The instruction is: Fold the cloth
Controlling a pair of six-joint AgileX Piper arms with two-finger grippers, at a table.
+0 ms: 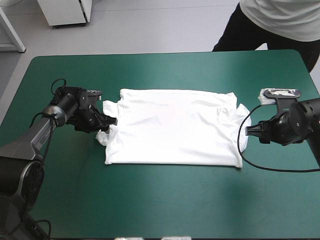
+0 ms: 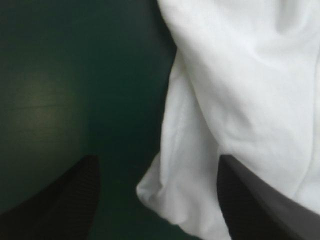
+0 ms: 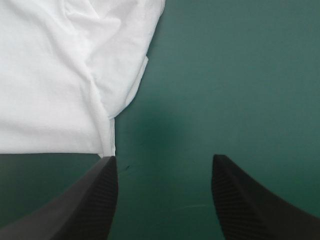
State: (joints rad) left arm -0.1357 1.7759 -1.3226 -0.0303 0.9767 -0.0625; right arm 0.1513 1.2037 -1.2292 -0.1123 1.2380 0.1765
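The white T-shirt [image 1: 172, 127] lies spread flat in the middle of the teal-green table, sleeves bunched at both sides. My left gripper [image 1: 111, 121] is low at the shirt's left edge, open; in the left wrist view [image 2: 157, 192] a rumpled fold of the T-shirt [image 2: 240, 95] lies between and ahead of the black fingers [image 2: 65, 200], partly behind one. My right gripper [image 1: 248, 130] sits just off the shirt's right sleeve, open; in the right wrist view [image 3: 165, 172] the T-shirt [image 3: 55, 80] lies ahead beside one finger, bare cover between the fingers.
A person stands beyond the table's far right edge, not over it. Teal-green cover [image 1: 165, 200] runs wide along the near side of the shirt and around both ends.
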